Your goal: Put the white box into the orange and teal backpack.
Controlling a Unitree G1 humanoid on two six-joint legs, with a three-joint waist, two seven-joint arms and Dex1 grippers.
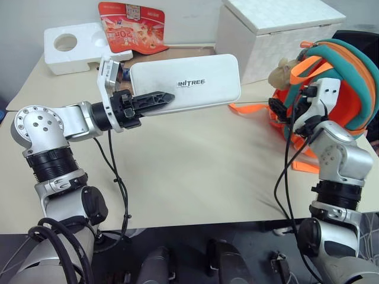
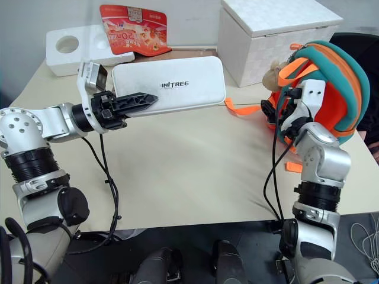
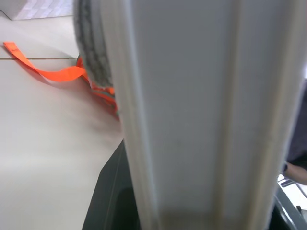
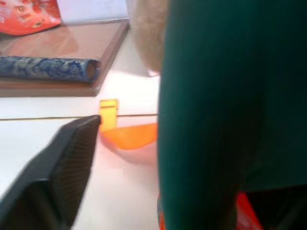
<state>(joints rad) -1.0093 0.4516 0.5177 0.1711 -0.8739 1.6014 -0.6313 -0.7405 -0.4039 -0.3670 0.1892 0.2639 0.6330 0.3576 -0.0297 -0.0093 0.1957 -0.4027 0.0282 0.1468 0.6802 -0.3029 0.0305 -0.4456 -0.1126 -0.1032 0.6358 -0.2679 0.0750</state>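
White and flat, the white box is held off the table by the left gripper, whose black fingers are clamped on its near end, the box reaching toward the orange and teal backpack. The backpack stands at the table's right edge with a tan plush toy hanging on it. The right gripper is pressed up against its teal trim, and its fingers are apart, though whether they are closing I cannot tell.
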